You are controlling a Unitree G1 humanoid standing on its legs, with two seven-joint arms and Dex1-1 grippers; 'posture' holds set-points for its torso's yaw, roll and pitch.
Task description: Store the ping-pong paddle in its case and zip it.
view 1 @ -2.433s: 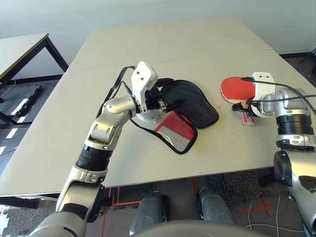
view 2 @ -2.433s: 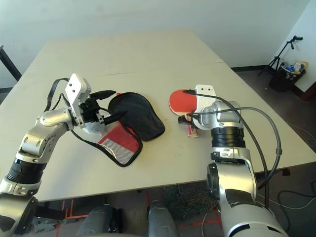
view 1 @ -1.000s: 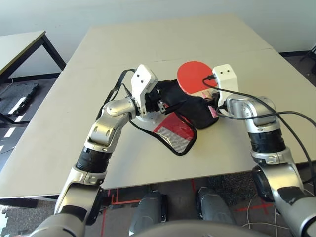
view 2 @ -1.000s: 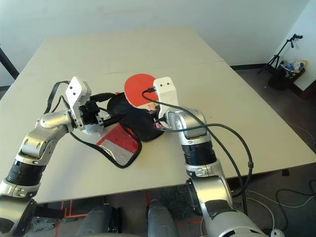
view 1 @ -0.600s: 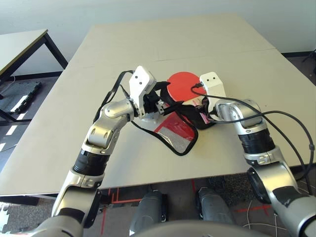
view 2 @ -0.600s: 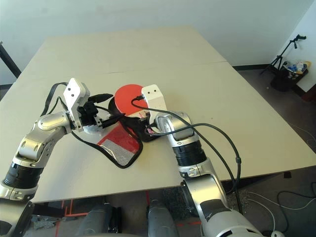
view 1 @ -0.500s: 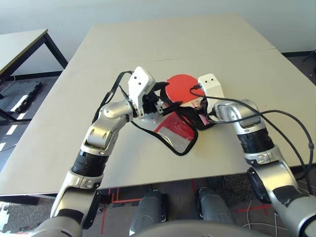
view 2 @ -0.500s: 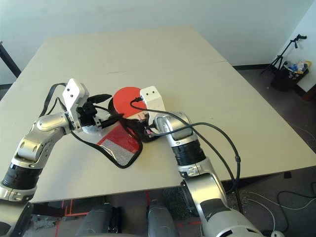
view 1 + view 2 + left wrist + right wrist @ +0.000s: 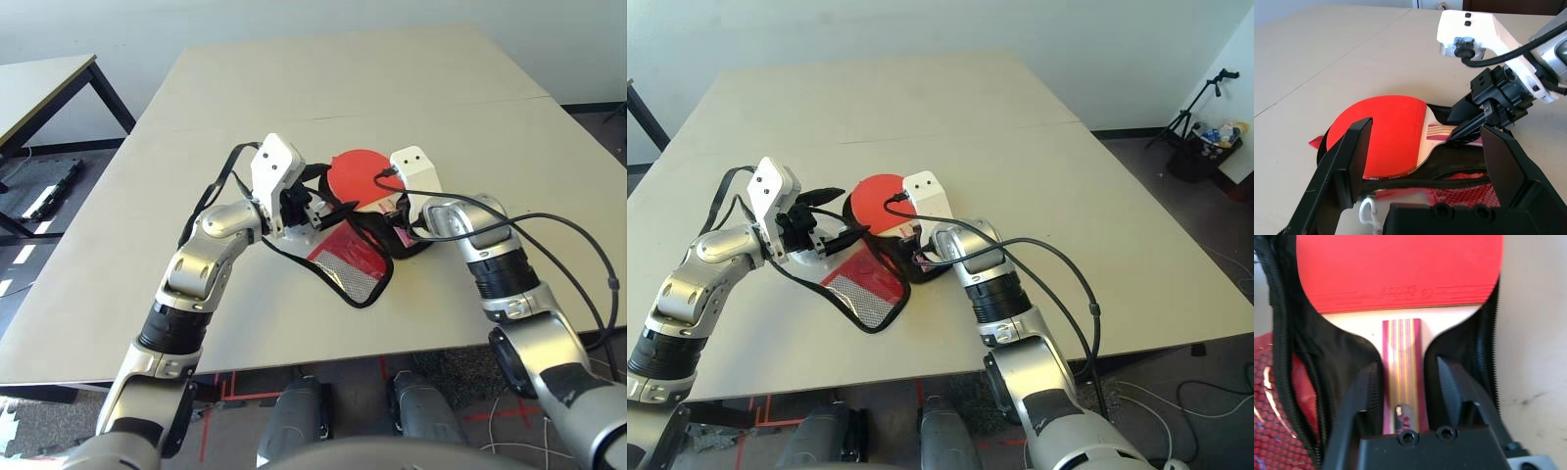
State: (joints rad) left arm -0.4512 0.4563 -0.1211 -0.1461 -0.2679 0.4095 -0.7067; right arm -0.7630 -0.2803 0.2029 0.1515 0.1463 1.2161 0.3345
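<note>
Currently I am watching the paddle [image 9: 1386, 134] lying on the black lining of the open case [image 9: 343, 259], handle toward the right gripper [image 9: 1403, 382]. That gripper's fingers are standing either side of the handle with gaps showing, so I am judging it released. I am keeping the left gripper [image 9: 1425, 161] spread wide beside the case, gripping nothing. Risk: on withdrawal, a finger snagging the handle or zipper edge could be dragging the paddle back out; the flap [image 9: 343, 266] could be folding under during closing.

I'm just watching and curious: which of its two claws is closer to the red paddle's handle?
The right. The right gripper has the handle of the ping-pong paddle between its jaws. The left gripper sits off to the side at the case.
</note>
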